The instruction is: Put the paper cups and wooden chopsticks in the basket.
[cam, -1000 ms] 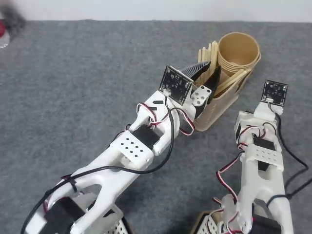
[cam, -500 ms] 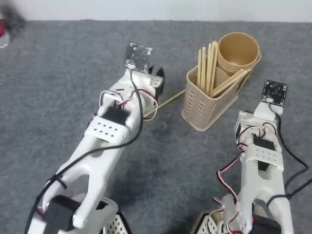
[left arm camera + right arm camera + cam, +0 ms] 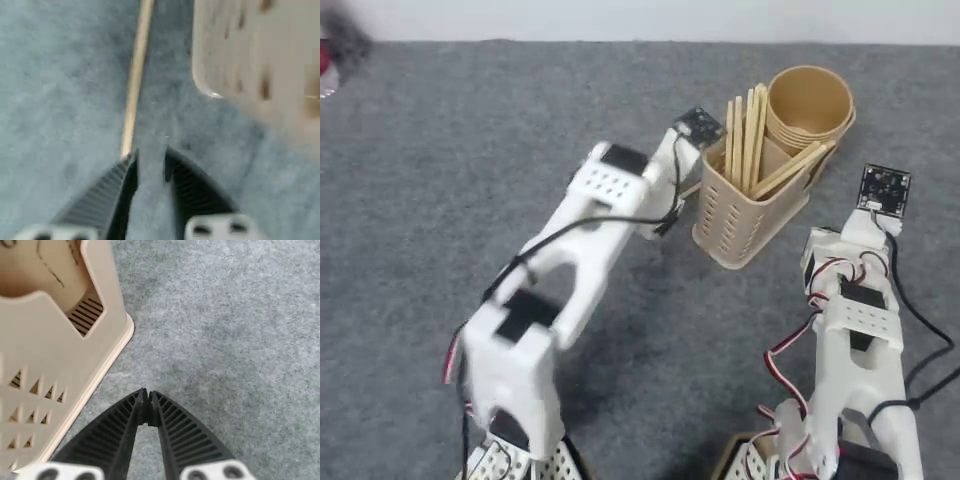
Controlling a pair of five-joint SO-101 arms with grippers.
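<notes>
A single wooden chopstick (image 3: pixel 134 95) lies on the grey carpet just left of the tan basket (image 3: pixel 745 215). My left gripper (image 3: pixel 150 162) hovers low over its near end, fingers a narrow gap apart, one fingertip (image 3: pixel 131 165) above the stick, nothing between them. In the high view the left arm (image 3: pixel 610 195) covers most of that chopstick (image 3: pixel 689 187). The basket holds stacked paper cups (image 3: pixel 809 100) and several chopsticks (image 3: pixel 745 140). My right gripper (image 3: pixel 148 407) is shut on nothing, over carpet beside the basket's wall (image 3: pixel 55 370).
The right arm (image 3: pixel 860 300) stands just right of the basket. Open carpet spreads to the left and far side of the table. A white wall edge runs along the back.
The left arm pulled away from the basket, swung left, then came back down over the loose chopstick beside the basket. The right arm has not moved.
</notes>
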